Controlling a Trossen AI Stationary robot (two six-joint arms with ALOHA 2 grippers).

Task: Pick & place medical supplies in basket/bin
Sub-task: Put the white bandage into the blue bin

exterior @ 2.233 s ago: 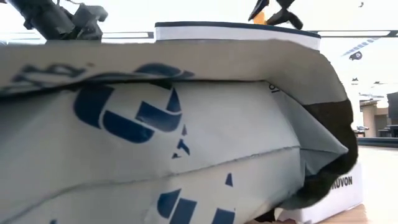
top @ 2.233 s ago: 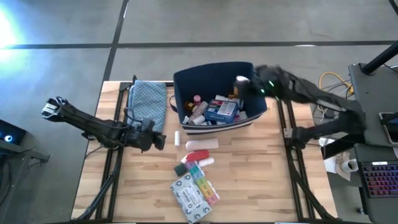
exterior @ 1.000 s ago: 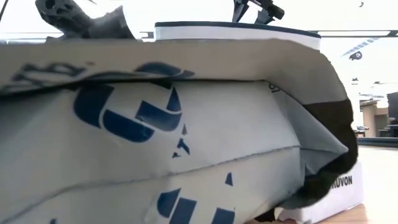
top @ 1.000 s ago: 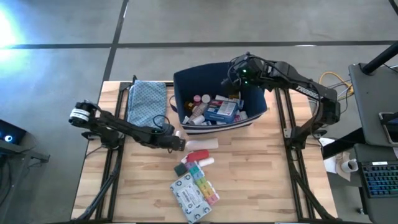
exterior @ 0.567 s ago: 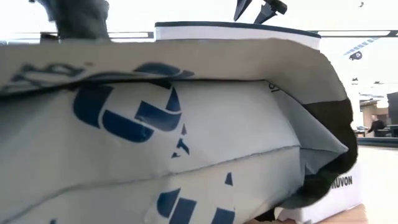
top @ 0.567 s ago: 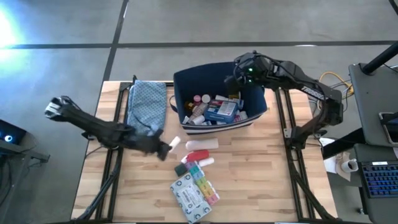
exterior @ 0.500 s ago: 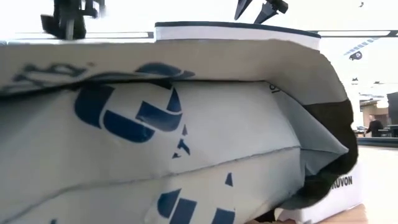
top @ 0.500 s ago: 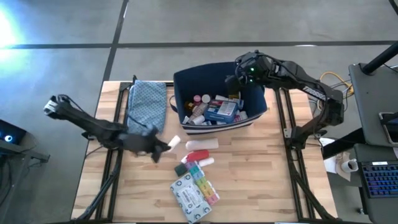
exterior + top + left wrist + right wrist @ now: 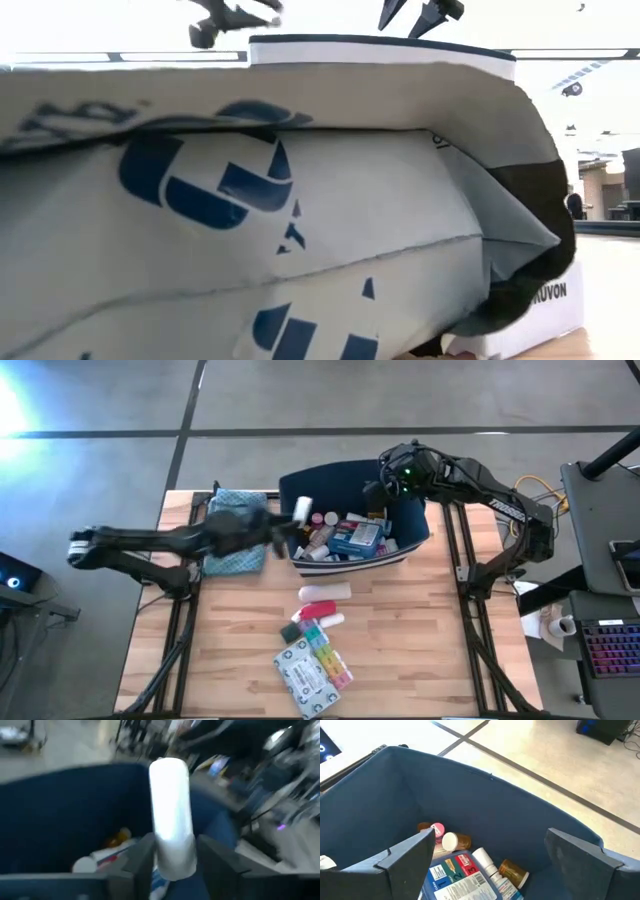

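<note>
The left gripper (image 9: 290, 520) is closed on a white tube (image 9: 171, 817), held at the left rim of the navy fabric bin (image 9: 340, 472) so that a release should drop it inside. The right gripper (image 9: 378, 488) hangs over the bin's right side, jaws wide apart and empty. A red-capped tube (image 9: 318, 609), a pill organiser (image 9: 328, 655) and a flat packet (image 9: 300, 678) lie on the table (image 9: 420, 650), not yet collected.

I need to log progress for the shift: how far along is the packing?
Several supplies already lie in the navy bin. The left gripper holds a white tube at the bin's left rim. The right gripper hovers open over the bin. A white tube, red item, pill organiser and flat packet remain on the table.
</note>
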